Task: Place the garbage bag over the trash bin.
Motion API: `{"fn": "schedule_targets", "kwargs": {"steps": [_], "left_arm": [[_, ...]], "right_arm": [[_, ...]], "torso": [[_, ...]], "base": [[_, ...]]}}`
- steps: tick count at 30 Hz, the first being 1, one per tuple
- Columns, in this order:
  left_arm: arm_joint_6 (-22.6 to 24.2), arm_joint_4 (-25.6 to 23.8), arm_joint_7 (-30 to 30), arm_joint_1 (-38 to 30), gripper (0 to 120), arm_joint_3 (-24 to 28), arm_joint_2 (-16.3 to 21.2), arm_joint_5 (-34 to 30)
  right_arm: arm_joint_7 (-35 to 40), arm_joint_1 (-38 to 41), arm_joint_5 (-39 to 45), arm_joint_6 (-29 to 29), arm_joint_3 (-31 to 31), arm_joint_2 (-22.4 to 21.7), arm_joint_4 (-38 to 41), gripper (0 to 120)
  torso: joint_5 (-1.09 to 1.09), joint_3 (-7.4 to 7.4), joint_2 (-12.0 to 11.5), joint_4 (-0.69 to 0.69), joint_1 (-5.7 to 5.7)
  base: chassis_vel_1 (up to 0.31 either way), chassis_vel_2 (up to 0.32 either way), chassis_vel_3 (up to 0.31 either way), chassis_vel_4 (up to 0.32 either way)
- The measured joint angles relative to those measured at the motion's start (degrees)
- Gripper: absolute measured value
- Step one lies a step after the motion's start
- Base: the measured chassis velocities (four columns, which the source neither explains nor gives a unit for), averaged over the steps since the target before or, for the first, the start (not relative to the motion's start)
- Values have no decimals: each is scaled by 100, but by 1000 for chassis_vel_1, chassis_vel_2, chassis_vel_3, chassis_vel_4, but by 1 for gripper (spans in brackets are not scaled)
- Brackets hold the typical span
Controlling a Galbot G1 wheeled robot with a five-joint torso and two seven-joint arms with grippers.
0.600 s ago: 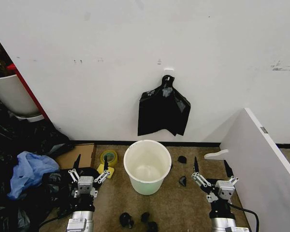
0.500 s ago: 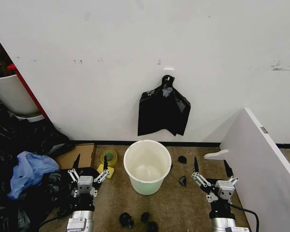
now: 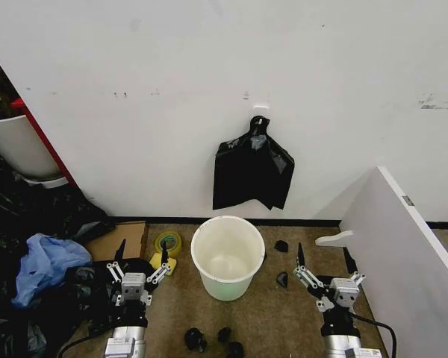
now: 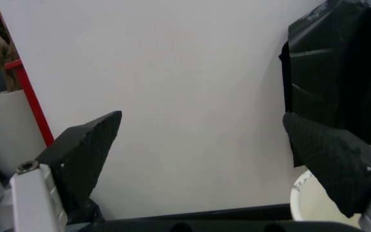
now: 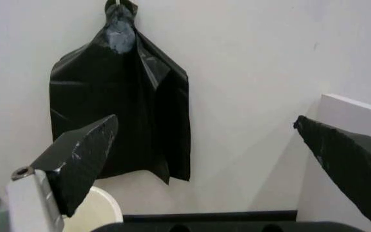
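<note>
Oddly, the only black bag (image 3: 252, 166) in plain view hangs flat on the white wall (image 3: 209, 89), gathered into a knotted neck at a small hook, glossy and creased; whether this is the garbage bag meant for the bin cannot be told. At the left edge of the head view lies a dark heap of wrinkled black plastic (image 3: 30, 224), cut off by the frame and too tangled to make out, with a crumpled blue plastic bag (image 3: 45, 265) resting on it. The trash bin (image 3: 228, 257), a round white bucket with a rolled rim, slightly tapered, stands upright on the brown floor (image 3: 276, 321) directly below the hanging bag, empty inside. The left gripper (image 3: 138, 262) hovers high, left of the bin, its dark textured fingers spread wide and holding nothing; the right gripper (image 3: 322, 262) hovers to the bin's right, near a white panel (image 3: 403, 246), fingers likewise apart and empty.
</note>
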Motion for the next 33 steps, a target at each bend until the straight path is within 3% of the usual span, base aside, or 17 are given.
{"fn": "schedule_targets", "kwargs": {"steps": [10, 13, 20, 24, 26, 27, 33], "left_arm": [[-20, 2, -16, 16, 99, -36, 21, -4], [-21, -17, -17, 27, 99, -76, 89, -51], [-10, -88, -8, 24, 99, -193, 360, -304], [55, -41, 69, -145, 99, -198, 652, -646], [32, -42, 125, -111, 99, -277, 742, -776], [32, -42, 125, -111, 99, -277, 742, -776], [-124, -77, 328, 5, 98, -373, 856, -1024]], "right_arm": [[-25, 80, 53, -48, -21, -35, -69, 100], [-187, 284, 489, -199, -101, -238, -125, 100], [-576, 1376, 2458, -816, -202, -855, -609, 100], [-984, 1819, 3526, -1075, -98, -1148, -808, 100], [-1263, 2205, 4329, -1371, -177, -1363, -931, 100], [-1263, 2205, 4329, -1371, -177, -1363, -931, 100], [-1507, 3778, 6758, -2282, -569, -1534, -1744, 100]], "torso": [[0, 0, 0, -1, 0], [-1, 0, 0, -1, 0], [2, 1, 0, 4, 0], [-2, 1, 0, -4, 0], [0, 1, 0, -2, 0], [0, 1, 0, -2, 0], [0, 1, 0, 0, 1]], "base": [[0, 0, 0, 0], [0, 0, 0, 0], [0, 0, 0, 0], [0, 0, 0, 0], [0, 0, 0, 0], [0, 0, 0, 0], [0, 0, 0, 0]]}}
